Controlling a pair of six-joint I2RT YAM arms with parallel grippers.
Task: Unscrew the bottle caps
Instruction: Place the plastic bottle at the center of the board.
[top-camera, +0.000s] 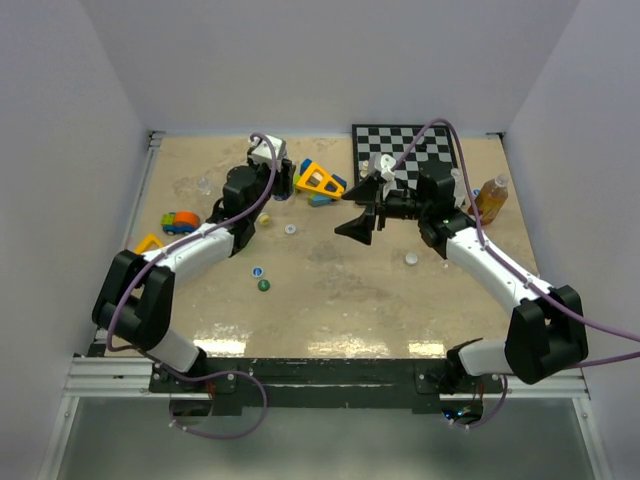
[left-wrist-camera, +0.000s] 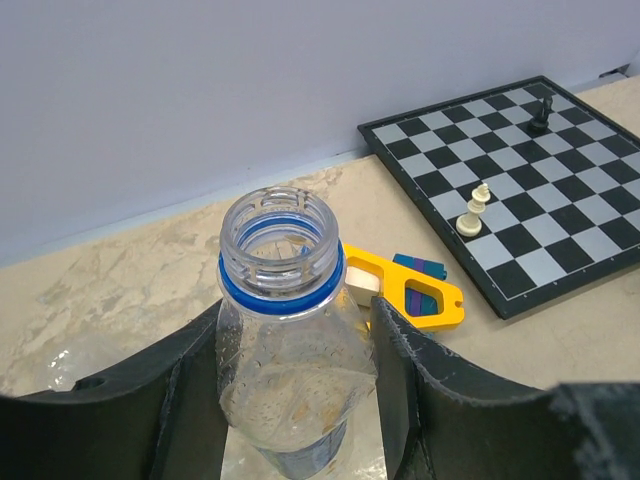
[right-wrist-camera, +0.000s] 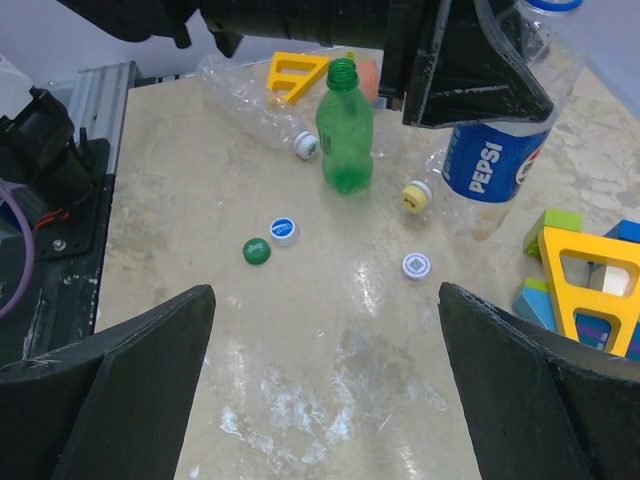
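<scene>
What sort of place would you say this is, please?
Probably a robotics lab test cell: plain white walls box in a marble-look tabletop, two robot arms are bolted to a metal frame at its near edge, and mixed props lie about, like a chessboard and toy blocks.

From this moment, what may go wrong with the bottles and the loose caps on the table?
1. The left pincer grips the thin clear bottle, whose cap is off; a harder squeeze might crumple it.
2. The green bottle stands open close to that arm; a sweep may topple it.
3. The open right pincer faces the loose green cap and blue cap; moving in low, it could scatter them.
</scene>
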